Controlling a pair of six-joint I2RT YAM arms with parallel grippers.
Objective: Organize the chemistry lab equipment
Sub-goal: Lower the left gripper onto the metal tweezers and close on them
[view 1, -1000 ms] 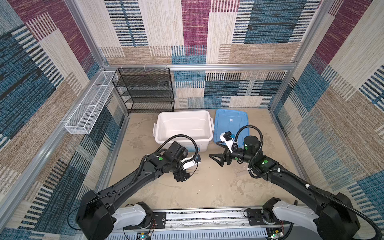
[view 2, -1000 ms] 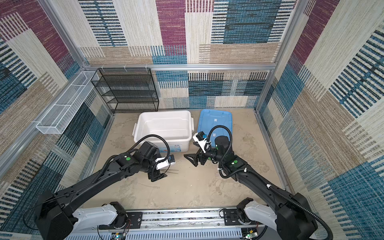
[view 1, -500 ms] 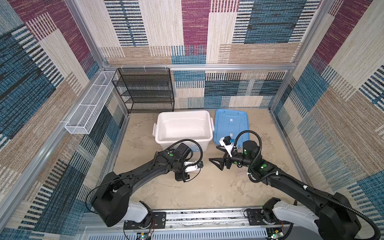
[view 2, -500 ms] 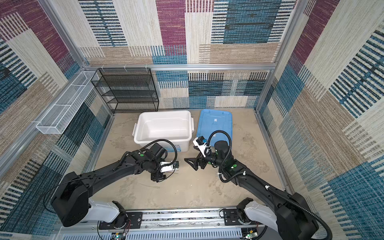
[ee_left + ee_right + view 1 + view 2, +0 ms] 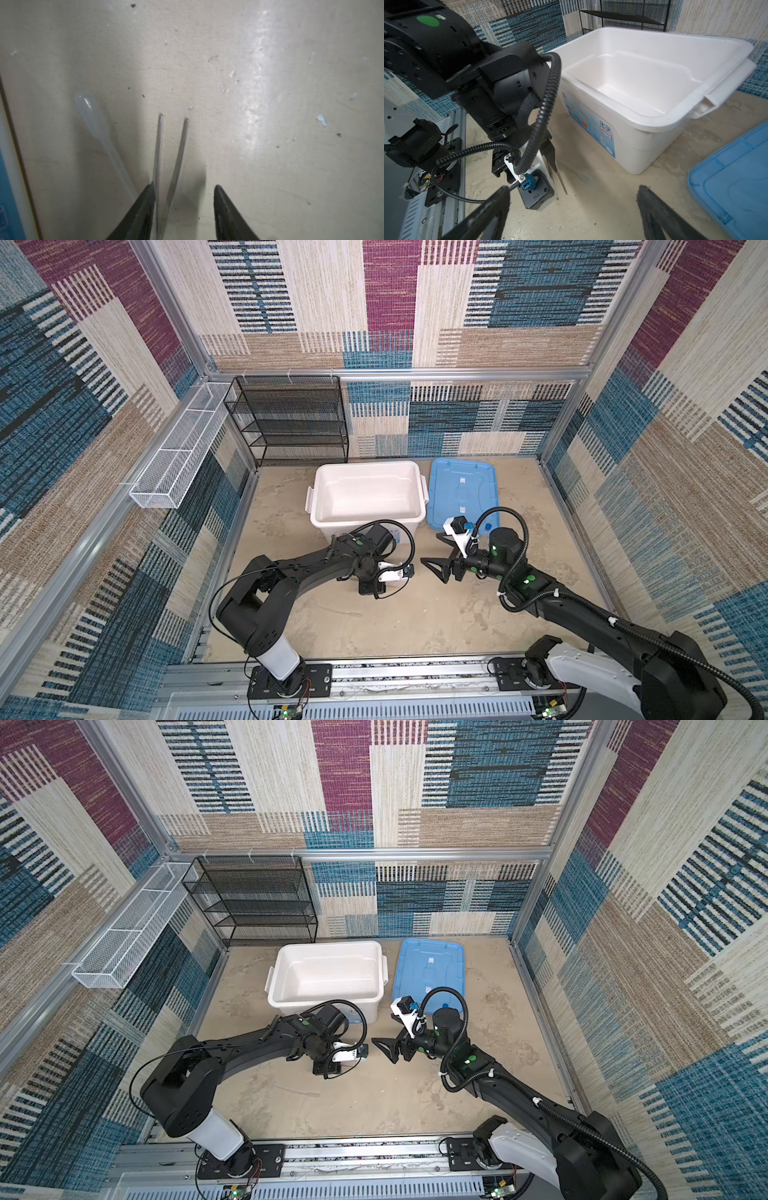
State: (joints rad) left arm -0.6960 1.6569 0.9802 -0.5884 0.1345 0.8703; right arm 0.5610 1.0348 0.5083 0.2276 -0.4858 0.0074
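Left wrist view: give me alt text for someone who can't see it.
Metal tweezers lie on a beige tabletop between the open fingers of the left gripper, close against one finger. A clear dropper lies beside them, outside the fingers.

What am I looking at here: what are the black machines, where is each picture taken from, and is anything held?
Two black robot arms, left and right, are mounted at the near edge of a walled table. Two pictures look down from an overhead camera pair; two come from a camera on each wrist, looking past that arm's two-fingered hand. On the table stand an empty white tub, a blue lid beside it, and a black shelf behind. Metal tweezers and a clear dropper lie side by side in front of the tub. The left hand is open around the tweezers, one finger touching them, not yet gripping. The right hand is open and empty.
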